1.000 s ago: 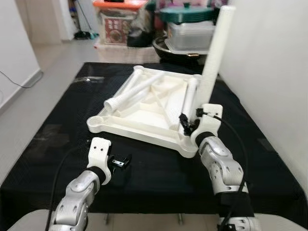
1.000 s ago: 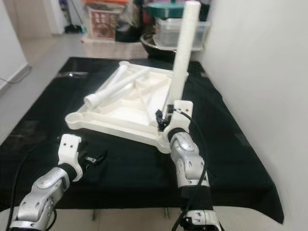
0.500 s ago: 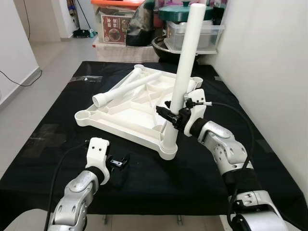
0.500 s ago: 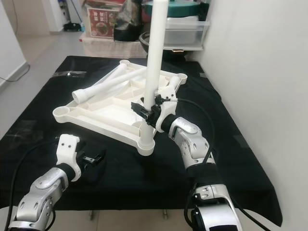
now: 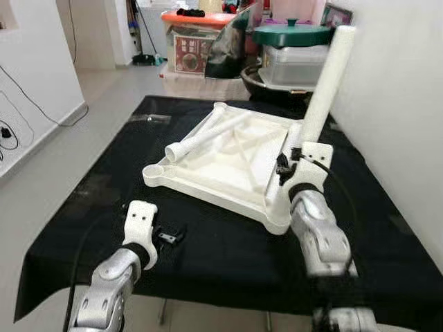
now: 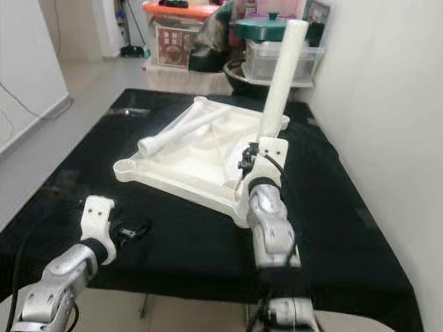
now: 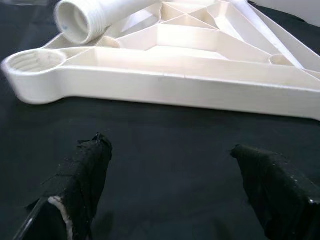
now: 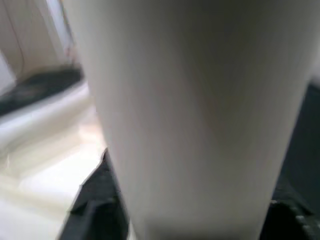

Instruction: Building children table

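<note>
A white table top (image 5: 228, 169) lies upside down on the black cloth. One white leg (image 5: 324, 90) stands in its near right corner socket, leaning slightly to the right. My right gripper (image 5: 284, 169) is shut on this leg low down; in the right wrist view the leg (image 8: 190, 100) is flanked by the dark fingers (image 8: 95, 200). A loose leg (image 5: 208, 135) lies across the top, its threaded end (image 7: 80, 20) toward me. My left gripper (image 5: 172, 236) hovers low over the cloth in front of the top's near left corner socket (image 7: 32, 62), open, its fingers (image 7: 80, 185) apart with nothing between them.
The black cloth (image 5: 221, 256) covers the whole work surface, with bare room in front of the top. A white wall (image 5: 401, 104) runs close along the right. Storage boxes (image 5: 197, 41) and a green-lidded container (image 5: 294, 48) crowd the far end. Open floor (image 5: 62, 145) lies to the left.
The whole view has shifted. My right forearm, reaching in from the right half a second ago, is back in front of the leg, still shut on it. The left gripper has stayed put.
</note>
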Controlling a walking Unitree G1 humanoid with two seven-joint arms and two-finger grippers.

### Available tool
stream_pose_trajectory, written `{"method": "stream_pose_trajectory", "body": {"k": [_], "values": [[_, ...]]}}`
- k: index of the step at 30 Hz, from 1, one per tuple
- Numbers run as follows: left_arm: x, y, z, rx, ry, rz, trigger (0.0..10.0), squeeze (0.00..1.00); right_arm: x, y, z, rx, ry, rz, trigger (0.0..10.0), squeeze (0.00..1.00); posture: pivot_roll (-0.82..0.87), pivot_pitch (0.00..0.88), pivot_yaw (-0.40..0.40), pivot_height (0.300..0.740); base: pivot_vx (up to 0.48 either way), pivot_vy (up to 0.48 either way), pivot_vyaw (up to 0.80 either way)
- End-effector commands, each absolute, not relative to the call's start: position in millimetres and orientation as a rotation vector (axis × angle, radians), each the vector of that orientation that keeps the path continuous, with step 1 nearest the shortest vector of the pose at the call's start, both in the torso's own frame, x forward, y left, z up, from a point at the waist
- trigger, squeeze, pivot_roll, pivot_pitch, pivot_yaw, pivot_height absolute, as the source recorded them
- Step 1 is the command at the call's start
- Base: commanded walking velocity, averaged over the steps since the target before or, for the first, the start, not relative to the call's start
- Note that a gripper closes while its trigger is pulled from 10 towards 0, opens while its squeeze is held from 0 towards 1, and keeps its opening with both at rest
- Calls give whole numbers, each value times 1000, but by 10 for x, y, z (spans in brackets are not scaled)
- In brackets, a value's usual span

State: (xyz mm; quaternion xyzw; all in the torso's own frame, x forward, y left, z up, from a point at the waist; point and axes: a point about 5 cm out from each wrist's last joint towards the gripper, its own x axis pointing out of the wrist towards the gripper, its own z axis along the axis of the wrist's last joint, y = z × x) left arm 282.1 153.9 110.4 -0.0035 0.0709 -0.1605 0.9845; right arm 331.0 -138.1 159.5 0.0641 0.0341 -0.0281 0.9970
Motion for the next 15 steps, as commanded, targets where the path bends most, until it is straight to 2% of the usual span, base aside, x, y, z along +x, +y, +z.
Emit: {"method": "stream_pose_trajectory", "body": {"k": [1, 2, 3, 4, 5, 7, 8, 9, 10, 12, 15], "values": [[2824, 1526, 1077, -12, 160, -339, 10000, 0, 3343, -1292, 1777, 123, 2, 94, 10000, 1000, 48, 0, -44, 740, 0, 0, 0], [2834, 1536, 1082, -13, 158, -336, 10000, 0, 3391, -1251, 1857, 133, -14, 193, 10000, 1000, 48, 0, -46, 740, 0, 0, 0], [2834, 1536, 1082, -13, 158, -336, 10000, 0, 3391, -1251, 1857, 133, -14, 193, 10000, 1000, 48, 0, -46, 740, 0, 0, 0], [2842, 1550, 1090, -16, 154, -330, 10000, 0, 3448, -1203, 1926, 165, -1, 335, 10000, 0, 49, 0, -51, 740, 0, 0, 0], [2845, 1558, 1093, -18, 151, -326, 10000, 0, 3482, -1174, 2000, 188, -5, 471, 10000, 0, 52, 0, -58, 740, 0, 0, 0], [2845, 1558, 1093, -18, 151, -326, 10000, 0, 3482, -1174, 2000, 188, -5, 471, 10000, 0, 52, 0, -58, 740, 0, 0, 0], [2841, 1559, 1096, -21, 149, -323, 10000, 0, 3487, -1154, 2058, 190, -23, 592, 10000, 0, 52, 0, -58, 740, 0, 0, 0], [2841, 1559, 1096, -21, 149, -323, 10000, 0, 3487, -1154, 2058, 190, -23, 592, 10000, 0, 52, 0, -58, 740, 0, 0, 0], [2828, 1552, 1081, -22, 152, -323, 10000, 0, 3498, -1163, 2046, 134, -31, 700, 10000, 0, 58, 0, -61, 740, 0, 0, 0], [2819, 1546, 1071, -21, 155, -324, 10000, 0, 3506, -1178, 2021, 88, -25, 752, 10000, 0, 61, 0, -62, 740, 0, 0, 0], [2833, 1565, 1095, -18, 145, -319, 10000, 0, 3494, -1122, 1982, 121, -11, 875, 10000, 0, 71, 0, -66, 740, 0, 0, 0]]}}
